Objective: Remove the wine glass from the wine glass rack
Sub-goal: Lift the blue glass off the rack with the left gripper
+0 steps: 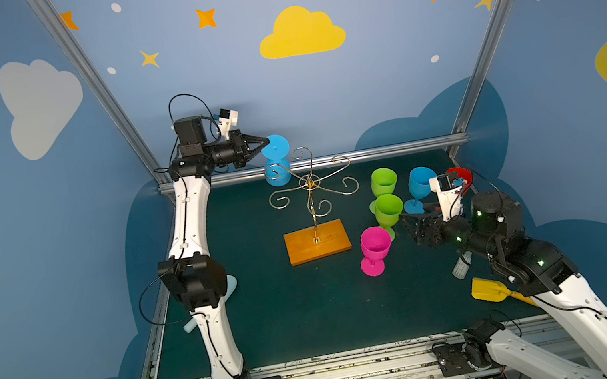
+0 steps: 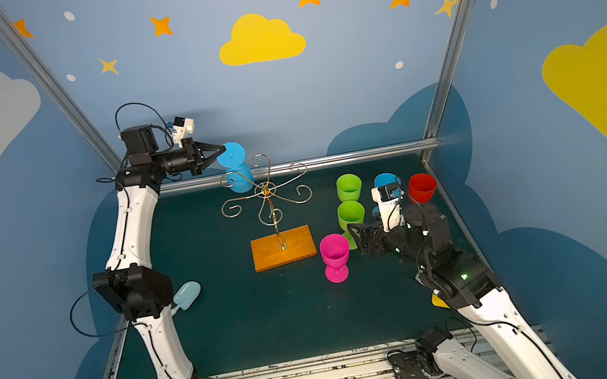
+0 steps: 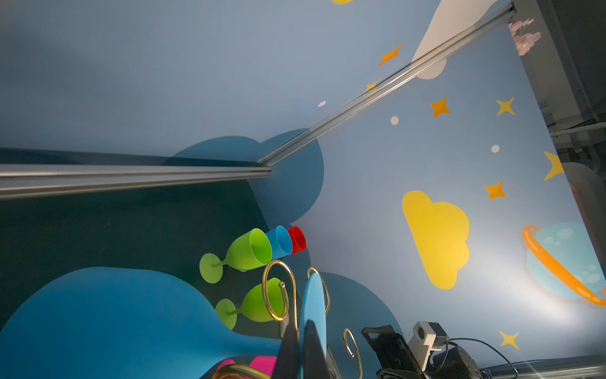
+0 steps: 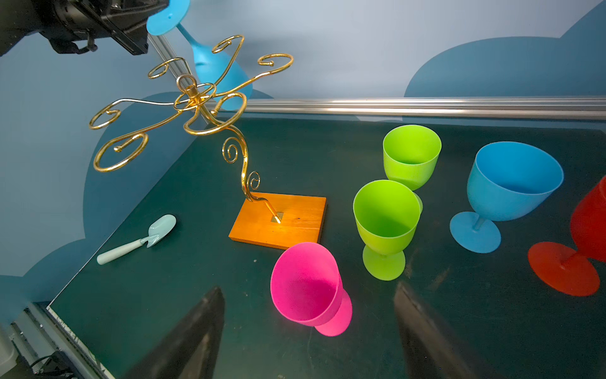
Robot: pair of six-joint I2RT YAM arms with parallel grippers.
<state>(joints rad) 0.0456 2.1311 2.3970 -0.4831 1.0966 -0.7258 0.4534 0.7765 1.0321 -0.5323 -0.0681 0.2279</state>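
- Now the left pincer (image 1: 265, 143) pinches the foot rim of the blue wine glass (image 1: 277, 175), upside down and tilted at the wine glass rack's (image 1: 309, 186) far scroll.
- Right pincer (image 1: 409, 224) gapes wide, empty.
- Risk: the stem snags the wire and tips the rack, or the thin rim slips.

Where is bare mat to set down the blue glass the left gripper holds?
Bare mat lies in front of the rack's wooden base, and between that base and the pale shovel. Right of the base, the pink glass and four more crowd together.
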